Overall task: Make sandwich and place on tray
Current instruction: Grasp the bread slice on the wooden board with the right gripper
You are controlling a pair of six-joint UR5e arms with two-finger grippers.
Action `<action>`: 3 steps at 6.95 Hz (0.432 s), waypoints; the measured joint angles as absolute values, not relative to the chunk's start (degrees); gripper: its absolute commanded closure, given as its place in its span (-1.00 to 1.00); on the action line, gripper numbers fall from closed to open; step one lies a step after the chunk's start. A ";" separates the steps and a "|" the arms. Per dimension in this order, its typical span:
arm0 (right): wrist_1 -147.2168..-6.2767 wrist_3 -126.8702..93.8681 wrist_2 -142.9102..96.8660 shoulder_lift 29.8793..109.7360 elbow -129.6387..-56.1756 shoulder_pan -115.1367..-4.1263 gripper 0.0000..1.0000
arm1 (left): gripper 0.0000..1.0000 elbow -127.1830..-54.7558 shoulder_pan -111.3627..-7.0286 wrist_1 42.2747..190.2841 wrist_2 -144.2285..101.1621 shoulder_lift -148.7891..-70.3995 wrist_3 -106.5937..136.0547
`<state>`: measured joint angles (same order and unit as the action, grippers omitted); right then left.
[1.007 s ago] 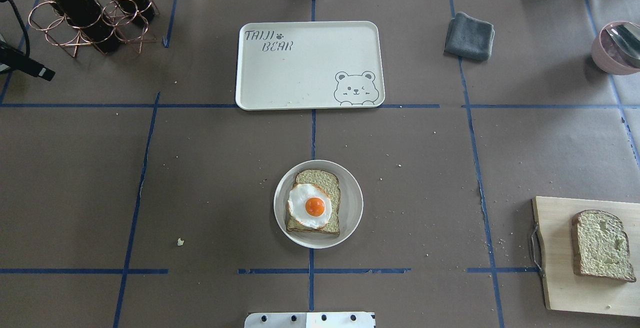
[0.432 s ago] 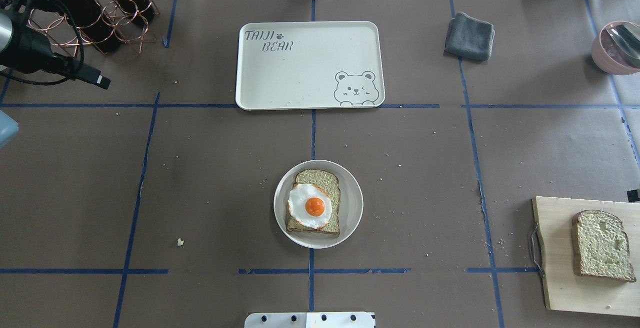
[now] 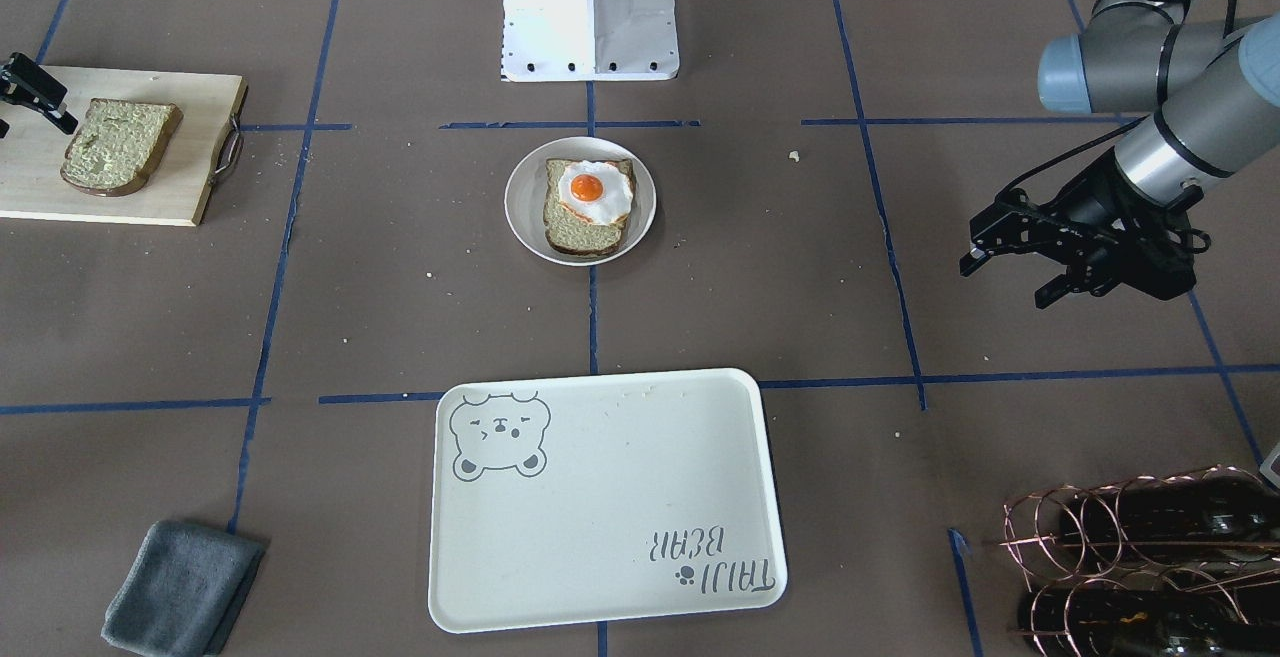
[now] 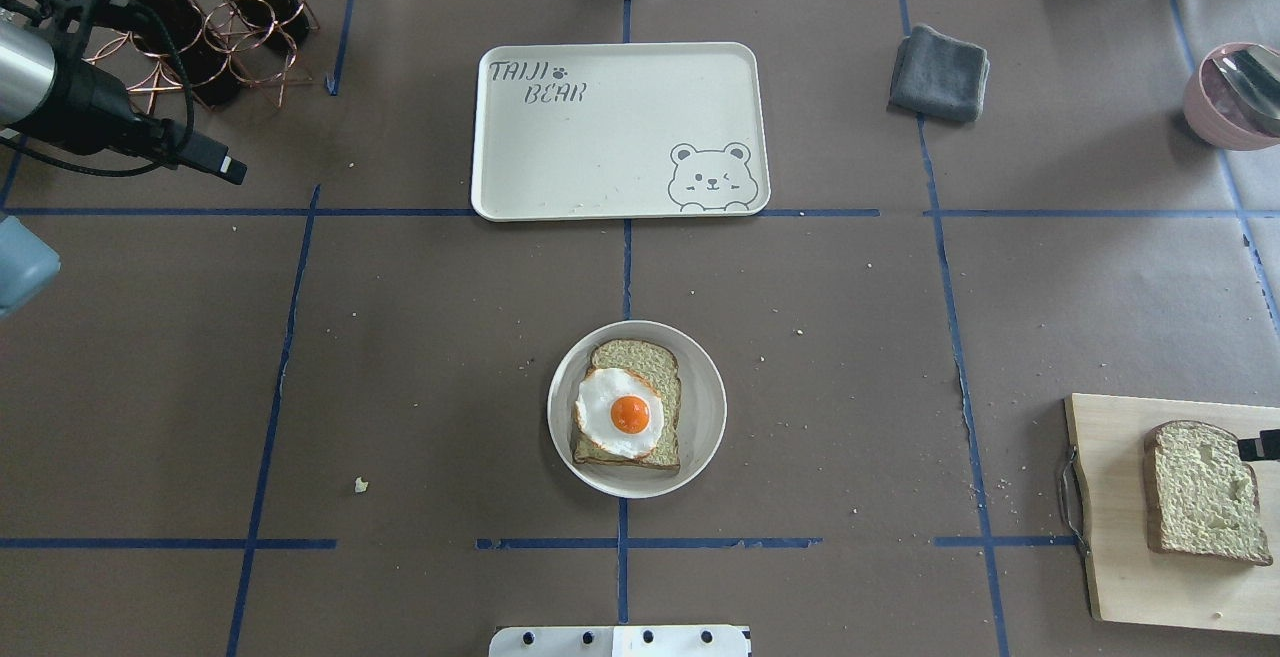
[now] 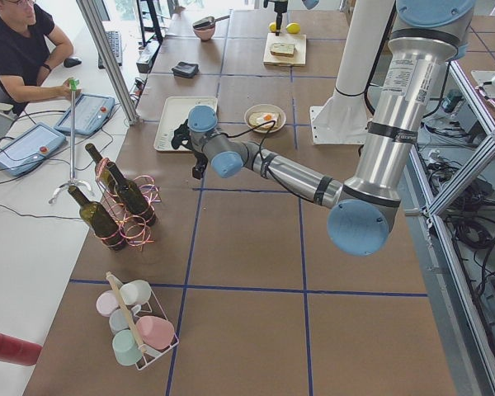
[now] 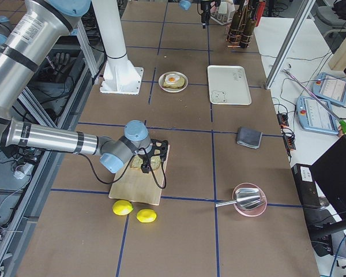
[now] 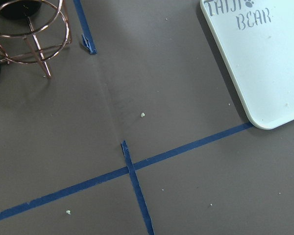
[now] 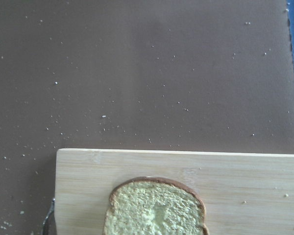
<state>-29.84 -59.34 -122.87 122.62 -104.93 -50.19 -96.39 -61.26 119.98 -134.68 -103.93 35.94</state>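
Observation:
One bread slice [image 4: 650,362] lies on a small round plate [image 4: 705,407] at the table's middle, with a fried egg [image 4: 620,412] on top. A second slice [image 4: 1200,492] lies on the wooden cutting board [image 4: 1120,537] at the right; it also shows in the right wrist view [image 8: 157,208]. The cream bear tray [image 4: 600,137] lies empty at the far middle. My left gripper [image 3: 1003,282] hovers open and empty over the table's left side, near the wine rack. My right gripper [image 4: 1260,447] is at the board's edge by the second slice; only one finger shows.
A copper wine rack with bottles [image 4: 180,27] stands at the far left. A grey folded cloth [image 4: 938,72] and a pink bowl with a spoon [image 4: 1230,97] are at the far right. Two lemons [image 6: 122,208] lie beyond the board.
My left arm has moved in from the left edge toward the table's middle. My right gripper's tip has come into view and moved down toward the second slice.

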 measured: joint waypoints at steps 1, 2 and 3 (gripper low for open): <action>-25.63 -62.78 -120.46 122.75 -102.69 -46.44 -0.67 | -1.00 -96.37 -61.03 120.08 -134.66 -104.12 36.28; -22.81 -64.99 -118.69 122.80 -101.01 -43.80 -0.50 | -1.00 -96.34 -60.96 120.14 -134.65 -104.19 36.41; -21.58 -66.19 -117.39 122.82 -100.25 -42.06 -0.30 | -1.00 -96.34 -60.93 120.19 -134.65 -104.22 36.45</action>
